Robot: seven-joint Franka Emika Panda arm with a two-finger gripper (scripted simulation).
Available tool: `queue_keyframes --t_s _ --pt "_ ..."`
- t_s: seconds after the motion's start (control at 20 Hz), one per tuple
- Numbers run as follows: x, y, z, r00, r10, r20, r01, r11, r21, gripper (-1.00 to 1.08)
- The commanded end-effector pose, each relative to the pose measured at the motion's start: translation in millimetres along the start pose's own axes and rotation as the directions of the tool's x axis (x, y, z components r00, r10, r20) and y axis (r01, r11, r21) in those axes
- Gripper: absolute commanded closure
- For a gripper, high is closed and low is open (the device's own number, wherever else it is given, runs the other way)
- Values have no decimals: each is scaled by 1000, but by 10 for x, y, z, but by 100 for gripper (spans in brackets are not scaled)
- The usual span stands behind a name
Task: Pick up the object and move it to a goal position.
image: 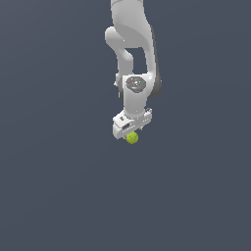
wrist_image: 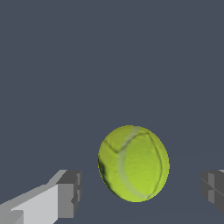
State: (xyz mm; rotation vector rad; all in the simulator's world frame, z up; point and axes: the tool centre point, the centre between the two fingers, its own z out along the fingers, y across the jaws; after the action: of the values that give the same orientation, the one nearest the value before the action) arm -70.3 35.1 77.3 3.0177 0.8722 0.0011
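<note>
The object is a small yellow-green ball [image: 132,138] with thin dark seam lines, seen just under the white hand of the arm in the exterior view. In the wrist view the ball [wrist_image: 133,162] sits between the two grey fingertips [wrist_image: 70,192]. My gripper [wrist_image: 141,190] is open. There is a visible gap between the ball and each fingertip, wider on one side. In the exterior view the gripper [image: 130,131] points straight down over the ball, and its fingers are mostly hidden by the hand. I cannot tell whether the ball rests on the floor.
A plain dark grey-blue surface [image: 59,186] stretches all around the arm. The white arm [image: 132,44] comes down from the top of the exterior view. No other objects or goal marker show.
</note>
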Motion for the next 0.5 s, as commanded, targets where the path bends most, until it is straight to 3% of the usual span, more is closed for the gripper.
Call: queue_keyframes --t_s 0.0,0.45 --pt "-7 -7 121 1000 -2 1 2 1000 1 -92" --pt "-6 -6 362 1000 -4 1 4 1000 1 -92"
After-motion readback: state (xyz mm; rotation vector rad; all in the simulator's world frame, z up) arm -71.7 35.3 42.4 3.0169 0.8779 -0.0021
